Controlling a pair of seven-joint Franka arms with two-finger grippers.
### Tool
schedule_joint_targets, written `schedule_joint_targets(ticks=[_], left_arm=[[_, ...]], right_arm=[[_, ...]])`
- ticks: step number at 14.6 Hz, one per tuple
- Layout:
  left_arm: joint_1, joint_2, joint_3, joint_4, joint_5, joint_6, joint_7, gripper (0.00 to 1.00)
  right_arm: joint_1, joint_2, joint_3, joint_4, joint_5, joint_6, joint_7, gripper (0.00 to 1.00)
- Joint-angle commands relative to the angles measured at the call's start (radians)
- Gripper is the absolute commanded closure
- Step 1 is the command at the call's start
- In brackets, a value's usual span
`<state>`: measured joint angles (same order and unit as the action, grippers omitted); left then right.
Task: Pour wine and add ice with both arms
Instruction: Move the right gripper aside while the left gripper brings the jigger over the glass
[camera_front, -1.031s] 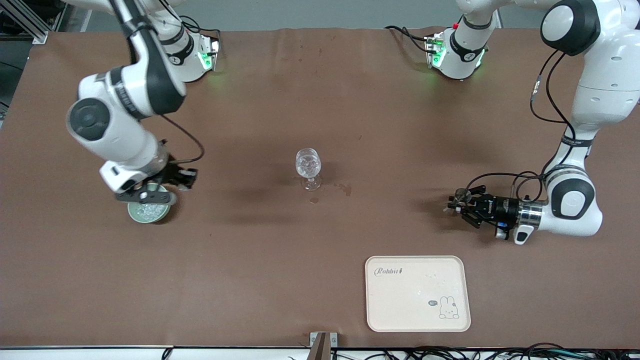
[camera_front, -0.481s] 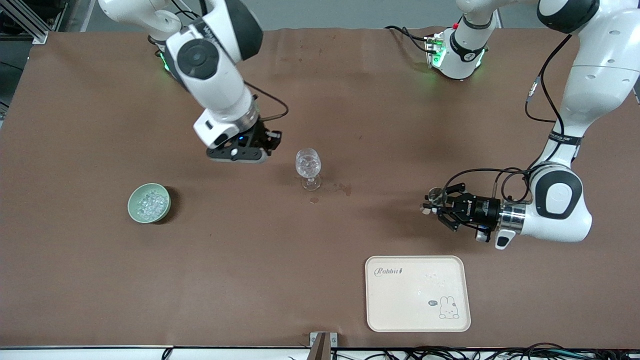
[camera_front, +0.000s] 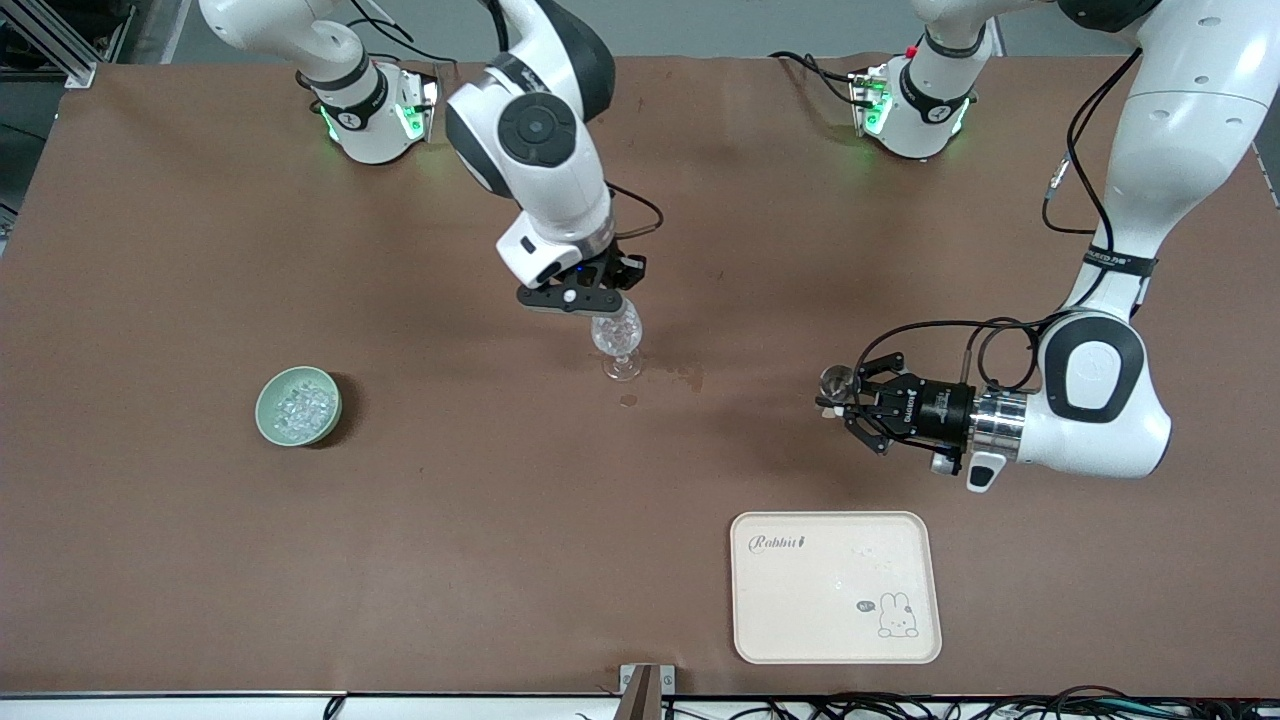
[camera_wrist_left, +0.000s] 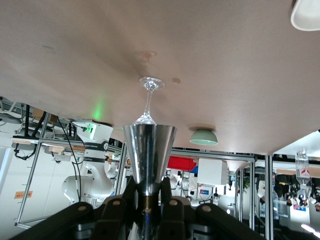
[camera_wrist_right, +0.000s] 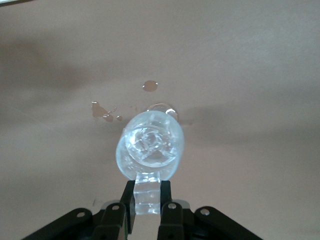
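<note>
Front view: the wine glass (camera_front: 620, 338) stands at mid-desk, with clear chunks already inside its bowl and a few dark stains (camera_front: 686, 378) on the brown desk (camera_front: 450, 560) just beside its foot. The right gripper (camera_front: 585, 300) hangs directly over the glass rim. The pale green bowl (camera_front: 298, 405), holding the remaining ice (camera_front: 300, 407), sits toward the right arm's end of the desk, well apart from the glass. The left gripper (camera_front: 835, 400) is well above the desk toward the left arm's end, jaws pinching a small metal cup (camera_front: 834, 381). A cream tray (camera_front: 836, 587) lies nearer the camera and carries nothing.

Left wrist view: the jaws are pressed on the stem of a metal cone-shaped cup (camera_wrist_left: 149, 152); the glass (camera_wrist_left: 149, 102) and green bowl (camera_wrist_left: 203, 137) are visible farther off.

Right wrist view: the jaws are pinching a clear ice cube (camera_wrist_right: 148, 193) straight above the glass mouth (camera_wrist_right: 150, 147), which already contains ice.

Assessment: ice transfer is well advanced, with one cube poised for release. No wine colour shows in the glass, so pouring appears outstanding; whether the metal cup holds liquid cannot be determined.
</note>
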<state>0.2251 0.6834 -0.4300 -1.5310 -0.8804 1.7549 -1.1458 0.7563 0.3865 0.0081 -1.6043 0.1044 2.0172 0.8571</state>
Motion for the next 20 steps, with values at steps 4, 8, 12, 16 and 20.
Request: schedule_joint_targets(ticks=[4,8,12,16,20], left_arm=[[-0.062,-0.047,-0.003,-0.029,-0.015,0.079,-0.093,1.0],[-0.118,-0.048,-0.003,-0.027,-0.014,0.144,-0.132,1.0],[-0.188,-0.074,-0.003,-0.031,0.001,0.184,-0.218,1.0],[-0.262,-0.1,0.0,-0.034,0.079,0.215,-0.317,1.0],[-0.334,-0.11,-0.001,-0.029,0.214,0.242,-0.458,1.0]], right_arm=[[-0.006,0.015,-0.016,0.04,0.009,-0.026,0.007,1.0],[-0.109,-0.067,-0.022,-0.024,0.008,-0.098,-0.08,1.0],[-0.244,-0.217,-0.022,-0.166,-0.002,-0.103,-0.222,1.0],[-0.287,-0.31,-0.022,-0.253,-0.008,-0.104,-0.279,1.0],[-0.301,-0.328,-0.02,-0.269,-0.008,-0.107,-0.308,1.0]])
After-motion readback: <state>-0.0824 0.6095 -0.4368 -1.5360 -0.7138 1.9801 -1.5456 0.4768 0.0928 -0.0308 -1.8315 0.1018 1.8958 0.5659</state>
